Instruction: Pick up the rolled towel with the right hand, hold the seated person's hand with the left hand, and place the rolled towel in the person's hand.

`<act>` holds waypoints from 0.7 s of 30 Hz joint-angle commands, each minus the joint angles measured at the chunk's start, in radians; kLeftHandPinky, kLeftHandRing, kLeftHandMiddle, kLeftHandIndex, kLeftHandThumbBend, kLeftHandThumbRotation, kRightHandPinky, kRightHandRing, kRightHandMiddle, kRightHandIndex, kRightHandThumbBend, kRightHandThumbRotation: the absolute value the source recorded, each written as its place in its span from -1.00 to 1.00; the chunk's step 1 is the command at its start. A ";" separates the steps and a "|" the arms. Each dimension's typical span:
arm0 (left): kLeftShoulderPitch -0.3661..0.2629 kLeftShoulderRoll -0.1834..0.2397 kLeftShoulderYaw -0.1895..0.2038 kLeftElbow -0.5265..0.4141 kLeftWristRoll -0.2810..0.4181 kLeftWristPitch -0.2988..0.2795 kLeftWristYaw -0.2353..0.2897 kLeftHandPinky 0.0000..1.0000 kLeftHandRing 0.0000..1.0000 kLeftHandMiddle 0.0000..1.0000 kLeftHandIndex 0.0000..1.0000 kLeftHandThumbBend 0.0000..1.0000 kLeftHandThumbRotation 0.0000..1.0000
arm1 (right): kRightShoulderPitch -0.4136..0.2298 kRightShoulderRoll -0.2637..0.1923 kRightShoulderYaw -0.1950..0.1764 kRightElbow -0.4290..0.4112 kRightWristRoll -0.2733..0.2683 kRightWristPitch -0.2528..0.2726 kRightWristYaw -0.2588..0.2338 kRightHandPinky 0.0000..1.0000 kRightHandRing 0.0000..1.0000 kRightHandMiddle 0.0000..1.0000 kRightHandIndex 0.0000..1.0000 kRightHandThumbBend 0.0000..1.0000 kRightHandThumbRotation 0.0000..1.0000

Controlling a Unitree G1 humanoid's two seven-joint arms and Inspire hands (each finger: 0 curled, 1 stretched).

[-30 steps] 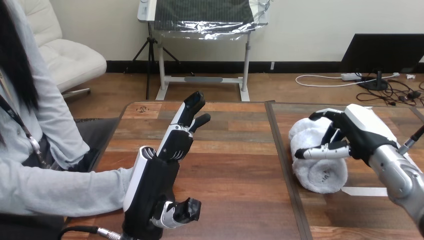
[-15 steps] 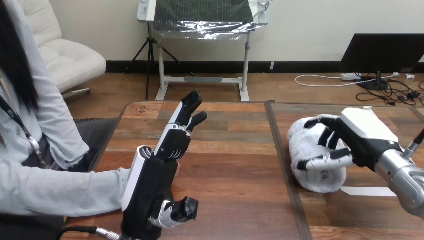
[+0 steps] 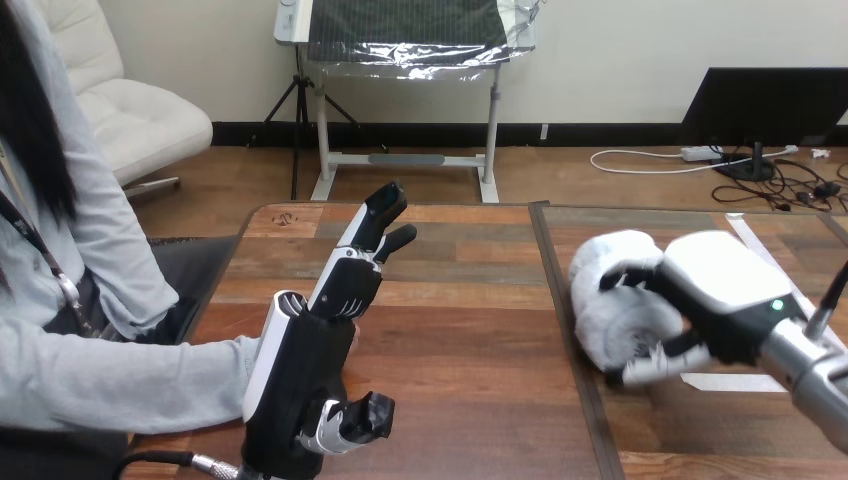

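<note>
The white rolled towel (image 3: 612, 300) is on the right half of the wooden table (image 3: 470, 350), just right of the seam. My right hand (image 3: 715, 290) covers it from the right, with fingers curled over the top and the thumb under its near end. My left hand (image 3: 300, 370) stands edge-up near the table's front left, its fingers straight and pointing away from me. The person's grey-sleeved forearm (image 3: 120, 375) reaches in from the left up to the back of that hand. The person's hand is hidden behind my left hand.
A dark seam (image 3: 560, 300) splits the tabletop into a left and a right board. A strip of white tape (image 3: 730, 382) lies on the right board beside the towel. Bare wood stretches between my two hands.
My right hand has turned over the towel and closed round it, and the roll has shifted slightly left and away from me. My left hand has hardly moved.
</note>
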 commanded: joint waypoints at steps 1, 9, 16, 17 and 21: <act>-0.055 0.004 0.000 -0.008 -0.008 -0.012 -0.001 0.80 0.94 0.94 0.88 0.85 0.75 | -0.006 -0.002 0.106 0.004 -0.099 -0.003 -0.078 0.27 0.35 0.40 0.45 1.00 0.02; -0.049 0.004 -0.004 -0.012 -0.012 -0.014 -0.002 0.81 0.94 0.94 0.88 0.86 0.74 | -0.025 -0.027 0.161 0.014 -0.169 0.006 -0.221 0.25 0.31 0.35 0.43 1.00 0.03; -0.049 0.001 0.007 -0.007 0.004 -0.027 0.005 0.78 0.93 0.94 0.89 0.83 0.75 | -0.034 -0.047 0.162 0.019 -0.163 -0.003 -0.260 0.25 0.32 0.35 0.44 1.00 0.05; -0.048 0.002 0.007 -0.007 0.004 -0.027 0.005 0.77 0.92 0.94 0.88 0.83 0.74 | -0.034 -0.049 0.162 0.019 -0.162 -0.004 -0.264 0.25 0.33 0.35 0.44 1.00 0.04; -0.048 0.006 -0.004 -0.009 -0.008 -0.020 0.000 0.78 0.92 0.94 0.88 0.82 0.72 | -0.032 -0.060 0.145 0.016 -0.143 -0.021 -0.287 0.25 0.33 0.34 0.45 1.00 0.00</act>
